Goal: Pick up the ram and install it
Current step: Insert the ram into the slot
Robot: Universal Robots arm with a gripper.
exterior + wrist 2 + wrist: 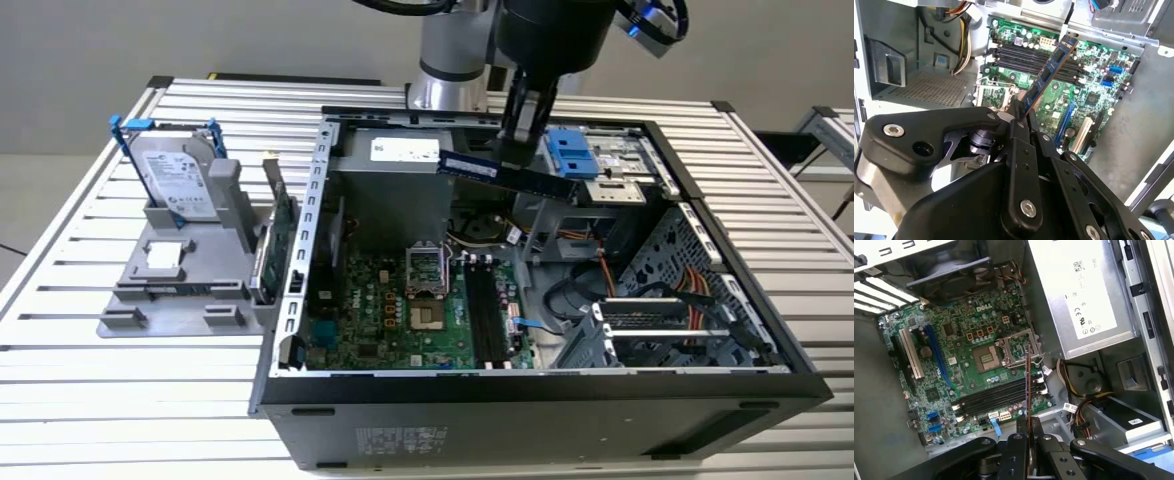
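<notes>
Clearly the gripper (515, 156) is closed on the ram (554, 186), pinching its two flat faces near the middle of its length. In the exterior view the stick hangs on its long edge, tilted down a little toward that view's right. It sits in the air above the back part of the open computer case (534, 372), well apart from the motherboard (387, 310) below.

In the second wrist view the ram (1046, 75) runs out from the gripper (1019, 116) over the row of dark memory slots (1024, 57). In the first wrist view it shows edge-on as a thin line (1028, 385), crossing those slots (994, 397) without touching them.

Judging by its look, the stick is light and stiff but thin, so it should not sag, though it would crack if bent or twisted. Its faces are smooth, so a firm, square pinch matters. The middle of the faces seems the sound place to hold, away from the contact edge.

A hard drive (174, 175) stands in a holder on the tabletop (134, 400).
</notes>
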